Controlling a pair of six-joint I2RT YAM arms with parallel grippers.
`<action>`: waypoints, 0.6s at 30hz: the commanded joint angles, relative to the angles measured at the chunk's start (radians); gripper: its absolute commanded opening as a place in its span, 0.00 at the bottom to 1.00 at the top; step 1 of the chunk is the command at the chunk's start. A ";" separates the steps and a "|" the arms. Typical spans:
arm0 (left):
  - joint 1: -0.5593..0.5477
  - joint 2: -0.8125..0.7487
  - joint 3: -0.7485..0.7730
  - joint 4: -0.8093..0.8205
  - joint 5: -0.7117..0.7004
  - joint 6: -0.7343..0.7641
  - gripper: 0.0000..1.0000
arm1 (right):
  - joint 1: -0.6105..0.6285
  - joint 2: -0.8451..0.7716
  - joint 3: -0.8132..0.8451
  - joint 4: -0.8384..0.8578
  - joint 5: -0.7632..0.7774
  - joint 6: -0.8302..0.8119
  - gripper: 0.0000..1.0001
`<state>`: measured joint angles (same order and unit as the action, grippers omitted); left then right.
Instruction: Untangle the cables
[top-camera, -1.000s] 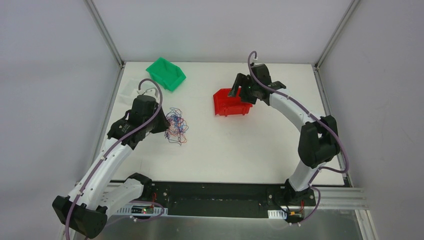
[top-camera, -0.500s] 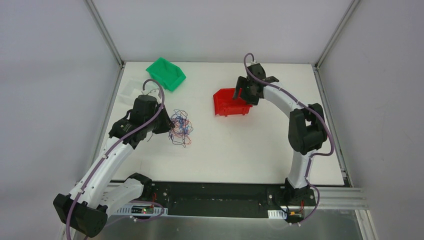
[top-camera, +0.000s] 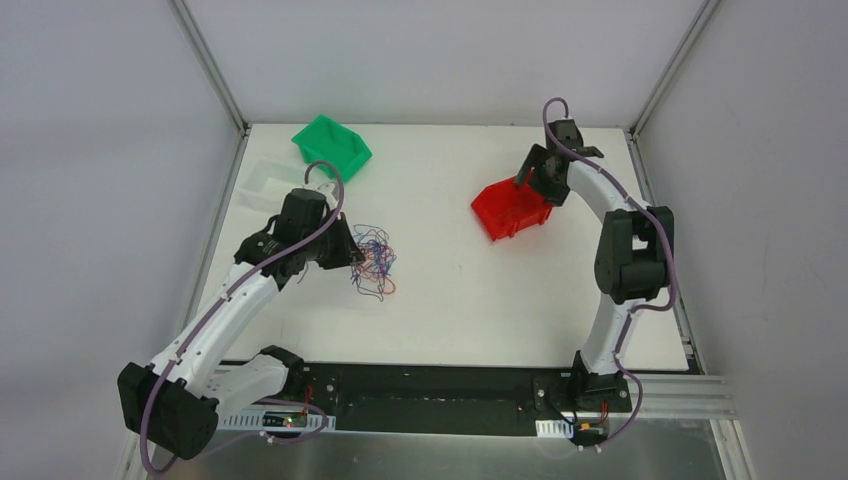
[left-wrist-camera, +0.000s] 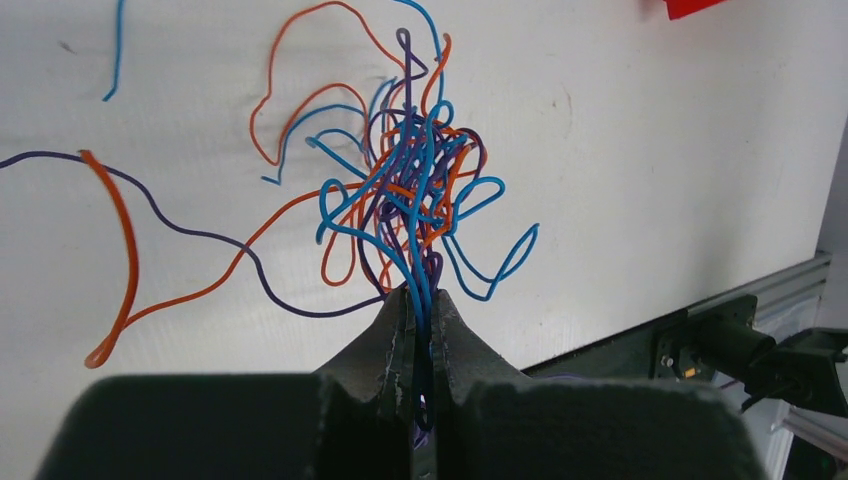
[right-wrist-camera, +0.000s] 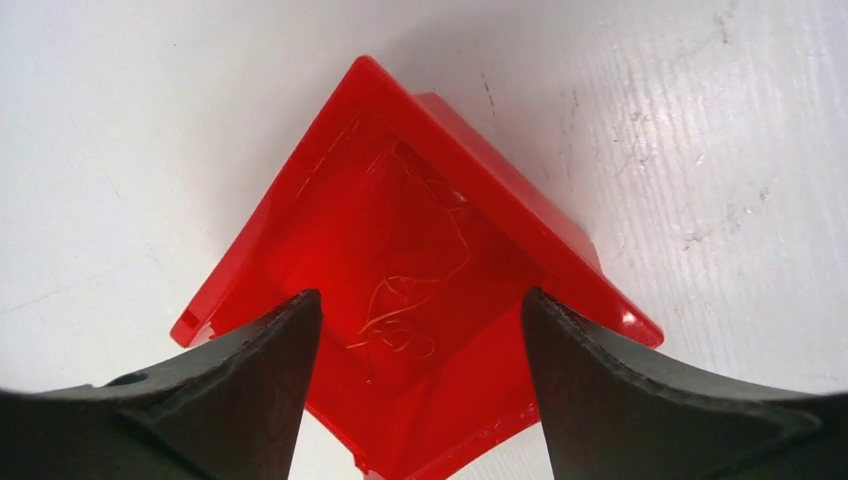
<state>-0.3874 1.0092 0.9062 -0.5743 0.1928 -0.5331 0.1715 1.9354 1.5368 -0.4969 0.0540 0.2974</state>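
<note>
The cables hang in a tangle over the left half of the worktop. The left fingers sit at the tangle's left side and pinch some strands. One bin sits behind the tangle, at the back left. A second bin sits at the back right, well apart from the tangle. A few thin wires lie inside it. The right fingers are spread wide over it.

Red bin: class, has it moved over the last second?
Yes. The red bin has slid right, farther from the green bin, and turned.
</note>
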 joint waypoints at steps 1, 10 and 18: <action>-0.038 0.029 -0.003 0.090 0.118 -0.008 0.00 | 0.008 -0.117 0.032 -0.029 -0.018 -0.023 0.76; -0.259 0.183 0.129 0.141 0.156 0.030 0.00 | 0.055 -0.367 -0.114 0.058 -0.132 -0.001 0.78; -0.264 -0.008 0.087 0.377 0.271 -0.024 0.00 | 0.058 -0.566 -0.305 0.103 -0.189 0.014 0.78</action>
<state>-0.6670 1.1671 1.0191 -0.3885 0.4152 -0.5228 0.2306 1.4475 1.3106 -0.4248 -0.0837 0.2996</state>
